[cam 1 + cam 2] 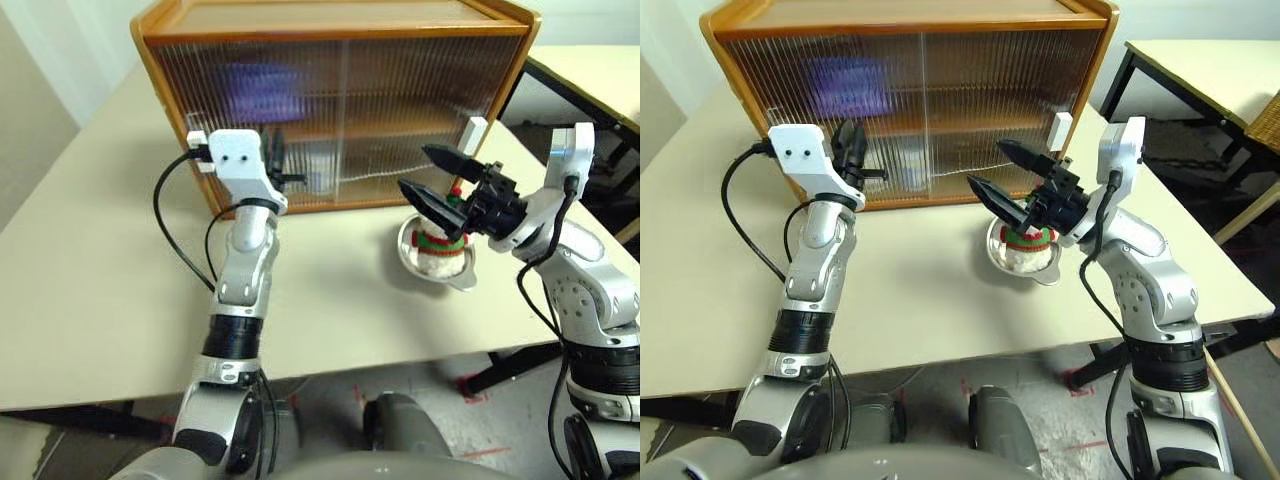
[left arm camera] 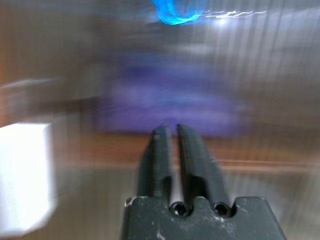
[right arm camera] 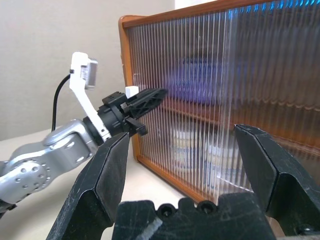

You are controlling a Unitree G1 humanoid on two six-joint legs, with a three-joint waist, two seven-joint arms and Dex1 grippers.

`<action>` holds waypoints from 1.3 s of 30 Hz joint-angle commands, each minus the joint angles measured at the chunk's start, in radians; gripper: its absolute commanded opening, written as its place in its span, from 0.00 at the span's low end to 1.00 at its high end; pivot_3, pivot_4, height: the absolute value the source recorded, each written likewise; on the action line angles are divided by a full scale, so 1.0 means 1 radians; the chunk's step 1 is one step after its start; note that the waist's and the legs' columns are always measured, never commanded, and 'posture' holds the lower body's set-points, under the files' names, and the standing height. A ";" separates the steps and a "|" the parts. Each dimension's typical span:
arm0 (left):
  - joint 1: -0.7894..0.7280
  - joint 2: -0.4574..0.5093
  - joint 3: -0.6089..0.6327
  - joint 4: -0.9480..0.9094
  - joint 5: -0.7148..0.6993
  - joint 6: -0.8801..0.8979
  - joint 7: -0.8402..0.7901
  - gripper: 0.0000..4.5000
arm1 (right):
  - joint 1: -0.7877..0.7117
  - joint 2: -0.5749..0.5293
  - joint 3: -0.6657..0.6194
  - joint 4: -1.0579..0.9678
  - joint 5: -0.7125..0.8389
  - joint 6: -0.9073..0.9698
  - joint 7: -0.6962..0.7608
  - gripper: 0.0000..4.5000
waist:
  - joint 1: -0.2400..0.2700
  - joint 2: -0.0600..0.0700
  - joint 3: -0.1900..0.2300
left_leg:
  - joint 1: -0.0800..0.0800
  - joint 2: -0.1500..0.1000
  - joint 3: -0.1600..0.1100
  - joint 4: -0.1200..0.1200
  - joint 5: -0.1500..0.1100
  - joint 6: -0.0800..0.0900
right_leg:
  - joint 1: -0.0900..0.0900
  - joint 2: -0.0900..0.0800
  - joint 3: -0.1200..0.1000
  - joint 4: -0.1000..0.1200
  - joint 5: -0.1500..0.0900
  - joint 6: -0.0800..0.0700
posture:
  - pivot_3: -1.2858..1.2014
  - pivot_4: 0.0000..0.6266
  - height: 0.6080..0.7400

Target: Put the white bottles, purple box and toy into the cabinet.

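Note:
The cabinet (image 1: 340,22) stands at the back of the table with both ribbed doors closed. Through the doors I see the purple box (image 1: 262,90) on the upper shelf and the white bottles (image 3: 186,143) below it. The toy (image 1: 440,246) lies in a metal bowl (image 1: 466,277) on the table in front of the right door. My left gripper (image 2: 170,129) points at the left door beside its white handle (image 2: 25,175), with a narrow gap between its fingers and nothing in it. My right gripper (image 1: 414,168) hangs wide open and empty just above the toy.
The right door's white handle (image 1: 473,133) sits at the cabinet's right edge. A second table (image 1: 600,70) with black legs stands off to the right. The near table edge (image 1: 330,365) runs beneath my arms.

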State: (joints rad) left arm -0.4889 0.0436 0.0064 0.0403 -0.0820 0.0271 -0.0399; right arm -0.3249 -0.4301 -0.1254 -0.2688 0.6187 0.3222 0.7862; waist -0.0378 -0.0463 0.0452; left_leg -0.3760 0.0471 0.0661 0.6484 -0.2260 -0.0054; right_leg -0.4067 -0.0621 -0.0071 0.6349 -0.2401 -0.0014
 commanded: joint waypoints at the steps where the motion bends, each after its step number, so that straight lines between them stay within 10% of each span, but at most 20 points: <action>1: -0.025 0.054 0.009 -0.010 -0.185 0.033 -0.265 0.48 | -0.005 -0.007 -0.017 0.020 -0.003 -0.017 0.000 1.00 | -0.002 0.000 0.000 | 0.001 0.000 0.000 0.000 0.000 0.000 | 0.000 0.000 0.000 0.000 0.000 0.000 | 0.50 0.00 1.00; 7: -0.121 0.196 0.072 0.120 -0.405 0.141 -0.621 0.99 | 0.010 0.005 -0.075 0.045 0.018 -0.020 -0.044 1.00 | -0.003 0.001 0.000 | 0.001 0.001 -0.001 0.001 0.000 0.001 | 0.000 0.002 0.001 0.001 0.000 -0.001 | 0.50 0.00 1.00; 14: -0.157 0.378 0.113 0.191 -0.537 0.277 -0.946 1.00 | 0.034 -0.021 -0.156 0.131 -0.030 -0.081 -0.070 0.87 | -0.020 0.001 0.000 | 0.001 0.001 -0.001 -0.001 0.002 0.004 | 0.000 0.003 0.001 0.000 0.000 -0.002 | 0.49 0.00 1.00; 25: -0.103 0.453 0.139 0.134 -0.574 0.351 -1.076 1.00 | -0.071 -0.074 -0.160 0.403 -0.140 -0.162 -0.087 0.00 | -0.032 0.002 0.001 | 0.002 0.002 0.000 -0.001 0.002 0.004 | 0.000 0.003 0.003 0.001 0.000 -0.002 | 0.50 0.00 1.00; 39: -0.053 0.430 0.160 0.034 -0.619 0.416 -1.040 1.00 | -0.344 -0.101 -0.083 0.803 -0.303 -0.159 -0.136 0.00 | -0.029 0.003 0.001 | 0.002 0.002 0.000 -0.002 0.003 0.005 | -0.001 0.004 0.007 0.001 0.000 -0.002 | 0.51 0.00 1.00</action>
State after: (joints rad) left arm -0.5518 0.4797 0.1615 0.0908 -0.6883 0.4328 -1.0888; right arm -0.6599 -0.5266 -0.2104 0.4911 0.3337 0.1789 0.6457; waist -0.0667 -0.0432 0.0464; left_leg -0.3736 0.0487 0.0665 0.6469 -0.2228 0.0001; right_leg -0.4075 -0.0583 0.0005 0.6358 -0.2397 -0.0031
